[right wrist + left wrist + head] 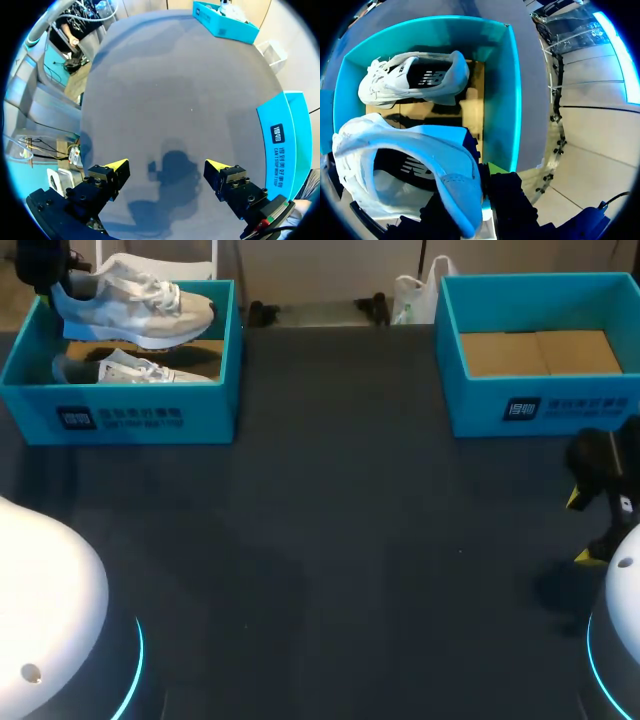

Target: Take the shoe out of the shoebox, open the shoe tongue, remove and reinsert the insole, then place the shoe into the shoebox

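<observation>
Head view: your left claw [40,270] is holding one shoe [135,305] up over the left shoebox [120,415], upper left; a second shoe [130,370] is lying inside. Left wrist view: it is clamping the shoe's heel. Right wrist view: your right claw [167,167] is hanging wide above the bench [175,90], beside the right shoebox [280,140].

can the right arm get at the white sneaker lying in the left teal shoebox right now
Probably not easily: the right gripper hangs open across the table from the lying white sneaker, and the left gripper holds the other white sneaker over that teal shoebox.
</observation>
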Motion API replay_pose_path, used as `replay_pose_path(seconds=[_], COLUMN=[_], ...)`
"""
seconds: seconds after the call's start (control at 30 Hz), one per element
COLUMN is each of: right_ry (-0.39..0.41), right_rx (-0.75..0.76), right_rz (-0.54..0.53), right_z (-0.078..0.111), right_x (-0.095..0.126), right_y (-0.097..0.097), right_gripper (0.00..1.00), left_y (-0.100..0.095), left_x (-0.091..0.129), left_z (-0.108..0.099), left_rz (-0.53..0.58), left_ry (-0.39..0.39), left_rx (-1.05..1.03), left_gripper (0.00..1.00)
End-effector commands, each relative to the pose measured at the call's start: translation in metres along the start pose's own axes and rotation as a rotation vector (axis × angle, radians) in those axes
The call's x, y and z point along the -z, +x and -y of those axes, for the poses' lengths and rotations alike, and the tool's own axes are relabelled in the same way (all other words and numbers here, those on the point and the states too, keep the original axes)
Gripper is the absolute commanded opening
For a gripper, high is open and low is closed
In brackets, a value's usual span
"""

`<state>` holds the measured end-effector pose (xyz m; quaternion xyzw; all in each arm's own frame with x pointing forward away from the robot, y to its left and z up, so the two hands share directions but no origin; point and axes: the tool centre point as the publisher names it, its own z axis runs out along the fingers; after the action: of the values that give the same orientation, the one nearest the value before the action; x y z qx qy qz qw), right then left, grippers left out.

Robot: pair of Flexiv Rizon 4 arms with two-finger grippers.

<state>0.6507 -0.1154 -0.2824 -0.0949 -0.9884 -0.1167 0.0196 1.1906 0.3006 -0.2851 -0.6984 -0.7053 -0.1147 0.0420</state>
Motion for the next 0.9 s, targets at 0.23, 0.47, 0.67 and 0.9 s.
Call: replay_pose_path(seconds=[0.23,0.47,0.67,0.9], right_ry=[0.003,0.003,0.003,0.003], right_rx=[-0.001,-0.001,-0.001,-0.001], right_rz=[0.003,0.003,0.003,0.003], right_z=[0.000,0.000,0.000,0.000], right_x=[-0.001,-0.001,-0.001,-0.001], right_y=[0.001,0.001,0.001,0.001], right_gripper=[1.00,1.00,1.00,1.00], left_y=[-0.002,-0.006,-0.008,-0.010], left_x=[-0.014,-0.023,-0.029,-0.037], left_z=[-0.002,-0.006,-0.010,-0.017], left_rz=[-0.008,-0.026,-0.028,-0.042], left_ry=[0.027,0.023,0.037,0.043], left_rx=[-0.002,0.028,0.067,0.098], left_gripper=[0.00,0.00,0.00,0.00])
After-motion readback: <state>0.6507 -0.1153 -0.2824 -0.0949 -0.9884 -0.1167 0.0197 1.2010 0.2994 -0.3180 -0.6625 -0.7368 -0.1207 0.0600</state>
